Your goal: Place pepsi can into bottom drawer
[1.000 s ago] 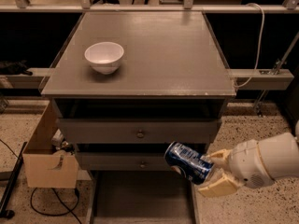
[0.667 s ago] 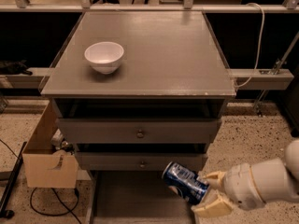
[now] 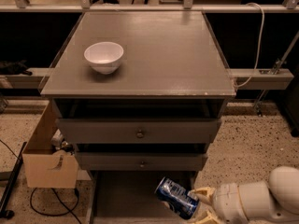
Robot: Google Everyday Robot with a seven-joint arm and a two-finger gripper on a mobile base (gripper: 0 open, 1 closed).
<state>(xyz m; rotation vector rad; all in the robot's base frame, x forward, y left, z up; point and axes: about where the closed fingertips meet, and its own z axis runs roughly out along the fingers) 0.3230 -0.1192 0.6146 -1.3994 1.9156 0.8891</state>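
Far to the left of the jaws, and a little above them, a cardboard box (image 3: pixel 46 164) stands on the speckled floor; what it holds is too dark to make out. High up and left of the jaws, the white bowl (image 3: pixel 104 56) sits on the cabinet top (image 3: pixel 159 55). The two closed drawer fronts (image 3: pixel 177 130) lie above and left of the jaws.

Below them the bottom drawer (image 3: pixel 121 195) is pulled open. Its front is cut off by the lower edge of the view, and its floor is in shadow.

The pepsi can (image 3: pixel 175 196) hangs tilted over the right part of that tray, its left end raised and its right end in the jaws. Whether it touches the drawer floor cannot be told.

The gripper (image 3: pixel 196 205) is at the bottom right, its jaws clamped on the can's right end. The lower finger is partly cut off. The arm (image 3: pixel 254 200) runs out of view to the right.

A second ago the can was level with the lower drawer front. It has since come down and slightly left, to just below that front.
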